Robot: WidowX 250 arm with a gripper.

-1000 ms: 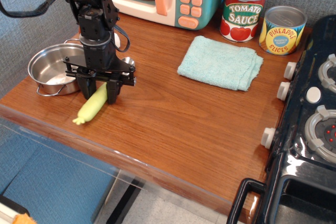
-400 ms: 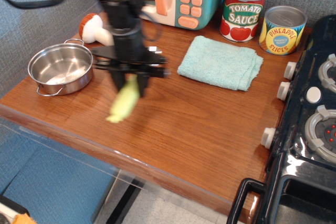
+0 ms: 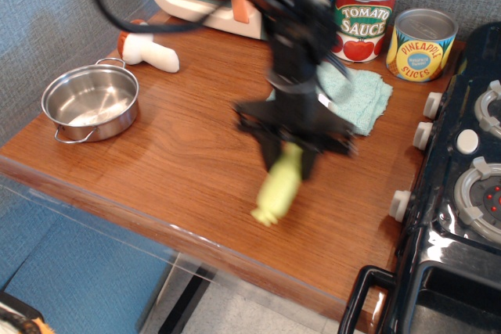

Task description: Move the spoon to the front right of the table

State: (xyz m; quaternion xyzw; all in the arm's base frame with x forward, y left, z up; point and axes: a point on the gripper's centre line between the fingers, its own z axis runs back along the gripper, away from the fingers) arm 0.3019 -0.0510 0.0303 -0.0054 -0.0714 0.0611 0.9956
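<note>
- Pot (image 3: 91,104) sitting far left on the table (image 3: 188,170), mushroom (image 3: 149,51) lying behind it.
- Arm reaching down mid-table, blurred; gripper (image 3: 291,156) pinching the spoon (image 3: 279,188) by its upper handle, yellow-green end hanging toward the front edge.
- Cloth (image 3: 362,93) lying behind the arm.

Yellow-green spoon (image 3: 279,189) above table (image 3: 196,170)

Two cans (image 3: 365,16), one pot (image 3: 90,102), one spoon (image 3: 279,188)

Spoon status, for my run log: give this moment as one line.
phase: carrying | tool: shut on spoon, handle hanging down | position: over table mid-front, left of stove | image: motion-blurred
</note>
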